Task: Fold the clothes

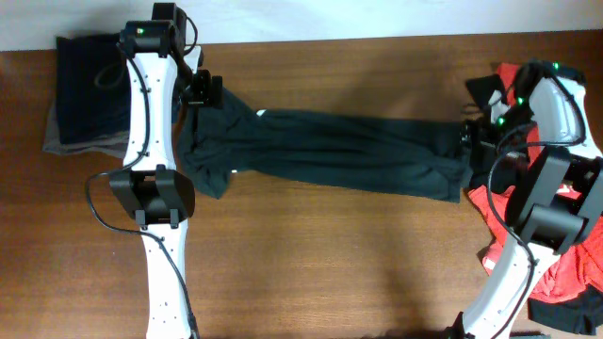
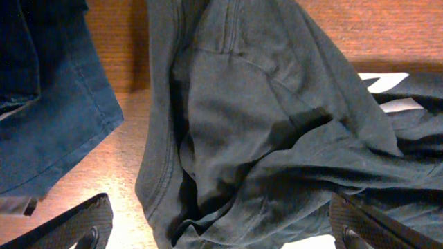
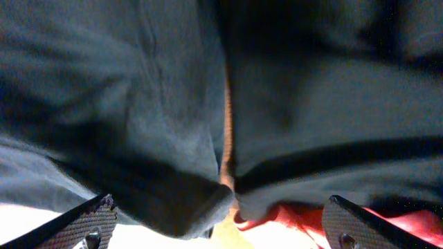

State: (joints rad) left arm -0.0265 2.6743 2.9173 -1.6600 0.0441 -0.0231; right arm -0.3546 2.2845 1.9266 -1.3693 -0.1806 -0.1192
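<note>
Large charcoal-black fabric T-shirt [image 1: 339,151]: lies stretched as a rumpled band across brown wooden table [image 1: 330,273]. One end beneath left gripper [image 1: 201,91], spread wide, clasping nothing. Other end beneath right gripper [image 1: 468,132], likewise spread, beside crumpled red fabric T-shirt [image 1: 575,273].

Overhead looks straight down — both wrist views sit close above the dark T-shirt [image 1: 330,151].

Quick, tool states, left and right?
Left tool: open, holding nothing, over the charcoal-black fabric T-shirt.
Right tool: open, holding nothing, over the same T-shirt.
</note>
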